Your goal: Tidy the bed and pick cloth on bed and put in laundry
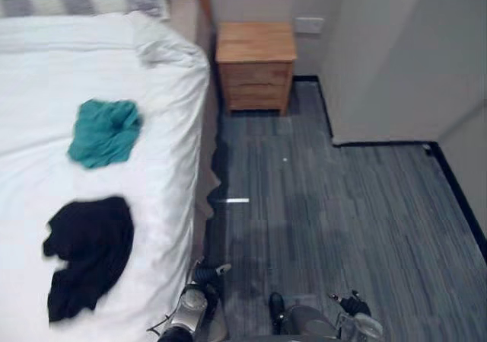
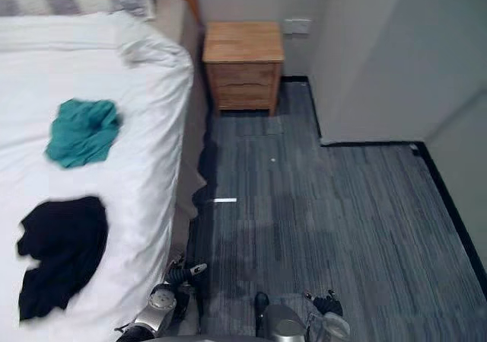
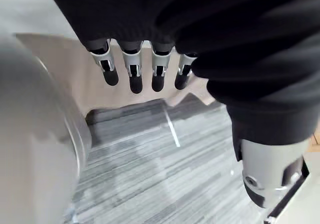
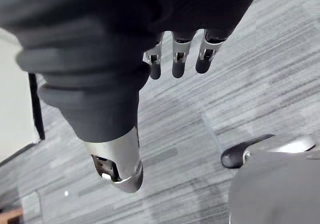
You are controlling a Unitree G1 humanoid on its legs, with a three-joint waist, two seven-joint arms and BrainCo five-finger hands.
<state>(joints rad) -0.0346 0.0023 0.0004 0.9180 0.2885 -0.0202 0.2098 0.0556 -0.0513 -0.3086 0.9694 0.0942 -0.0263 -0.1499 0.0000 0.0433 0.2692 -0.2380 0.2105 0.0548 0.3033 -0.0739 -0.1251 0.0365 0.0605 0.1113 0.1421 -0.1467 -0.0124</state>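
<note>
- lying on the bed [image 1: 167, 129], the teal cloth [image 1: 105, 132] and the black cloth [image 1: 87, 254] are both unpicked; i judge the task barely begun.
- left hand [image 3: 135, 77] and right hand [image 4: 178, 59] hang over the floor [image 1: 342, 228], fingers straight, empty.
- black cloth's long axis runs along the bed's length; the teal one is a rumpled heap, no clear axis.
</note>
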